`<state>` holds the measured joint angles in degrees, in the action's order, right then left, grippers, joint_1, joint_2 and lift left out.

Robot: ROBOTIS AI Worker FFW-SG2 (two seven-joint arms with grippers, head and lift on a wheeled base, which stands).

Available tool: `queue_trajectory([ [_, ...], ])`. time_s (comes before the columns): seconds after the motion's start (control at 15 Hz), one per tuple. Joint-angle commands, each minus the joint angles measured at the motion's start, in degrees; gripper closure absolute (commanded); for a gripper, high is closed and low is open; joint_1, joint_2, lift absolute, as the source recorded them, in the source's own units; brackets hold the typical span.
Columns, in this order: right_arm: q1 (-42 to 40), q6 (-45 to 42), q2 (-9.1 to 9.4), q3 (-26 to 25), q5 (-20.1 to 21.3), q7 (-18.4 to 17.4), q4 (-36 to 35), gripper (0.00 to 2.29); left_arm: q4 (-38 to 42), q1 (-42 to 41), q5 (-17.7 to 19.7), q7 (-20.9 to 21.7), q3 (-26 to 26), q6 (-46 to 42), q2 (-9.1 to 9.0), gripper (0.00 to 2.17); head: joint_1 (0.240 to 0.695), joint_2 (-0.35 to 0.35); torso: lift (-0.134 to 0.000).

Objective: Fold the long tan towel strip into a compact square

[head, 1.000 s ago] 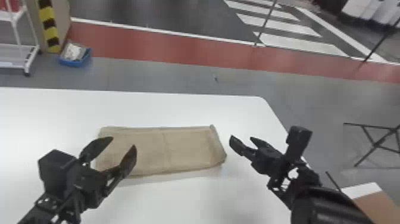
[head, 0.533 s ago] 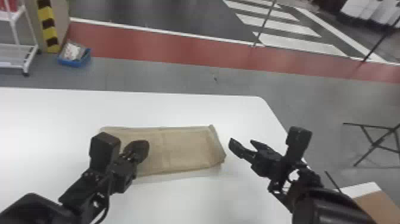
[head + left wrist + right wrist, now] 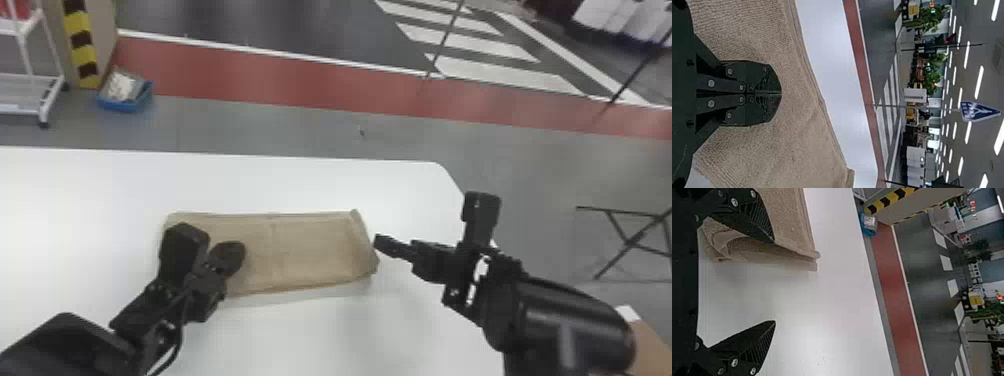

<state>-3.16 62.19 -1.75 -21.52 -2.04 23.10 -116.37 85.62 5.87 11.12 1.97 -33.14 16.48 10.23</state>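
I'm looking past the left tool (image 3: pixel 235 254), which is hanging over the left part of the towel strip (image 3: pixel 300 252) and blocking some cloth from my head view; its fingers are sitting pressed together. The right tool (image 3: pixel 387 245) is pointing in just beside the strip's right end, its fingers standing spread. The strip is lying on the white surface (image 3: pixel 310 185), its long axis running left to right, roughly along the far edge. Beyond, on the floor, a black folding stand (image 3: pixel 631 241) is standing right, a blue bin (image 3: pixel 124 105) and white cart (image 3: pixel 25 111) left.
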Motion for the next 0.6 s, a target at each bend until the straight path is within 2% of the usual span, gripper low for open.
queue_trajectory([
  [0.0,3.77,5.62,-0.01,1.74,2.12,0.01,1.85,0.18,-0.81,0.10,-0.66,0.06,0.00,0.01,-0.03,2.14,0.695,-0.350,-0.124],
  [0.2,8.08,11.60,-0.27,2.44,3.79,0.10,5.45,0.18,-1.25,0.28,-0.93,0.06,0.00,0.01,-0.03,2.14,0.695,-0.350,-0.124],
  [0.53,14.85,16.34,-2.03,2.71,3.88,0.98,12.39,0.18,-2.04,0.54,-1.19,0.14,0.00,0.01,-0.03,2.14,0.695,-0.349,-0.124],
])
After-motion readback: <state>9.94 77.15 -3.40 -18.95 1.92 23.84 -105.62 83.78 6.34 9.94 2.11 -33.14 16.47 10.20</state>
